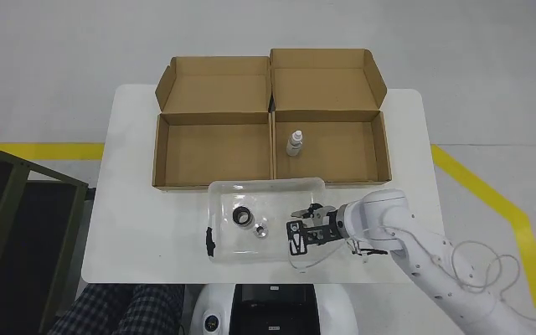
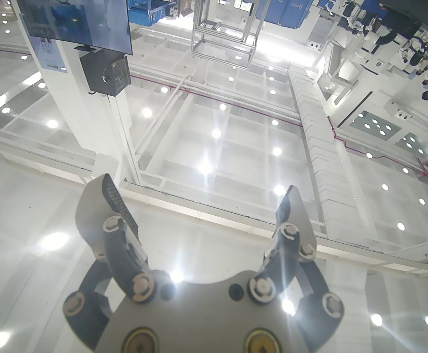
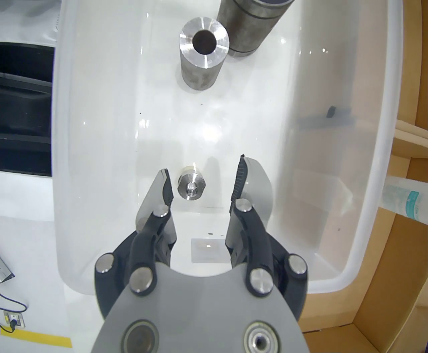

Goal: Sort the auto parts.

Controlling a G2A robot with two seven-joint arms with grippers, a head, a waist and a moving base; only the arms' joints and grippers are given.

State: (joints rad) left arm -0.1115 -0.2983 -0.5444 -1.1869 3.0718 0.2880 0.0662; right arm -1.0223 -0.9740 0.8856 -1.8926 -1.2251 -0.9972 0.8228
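Right gripper (image 3: 203,176) inside clear tray (image 3: 384,140), jaws spread, small metal fitting (image 3: 190,188) between them on tray floor. Bored sleeve (image 3: 204,56) and larger cylinder (image 3: 249,23) beyond. Bottle (image 1: 295,142) in right cardboard box (image 1: 343,155). White table (image 1: 126,209). Left gripper (image 2: 200,204) spread, facing ceiling lights.

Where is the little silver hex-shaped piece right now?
In the right wrist view, the small hex fitting sits on the floor of the clear tray, between the right hand's open fingers, with a hollow metal sleeve standing farther along.
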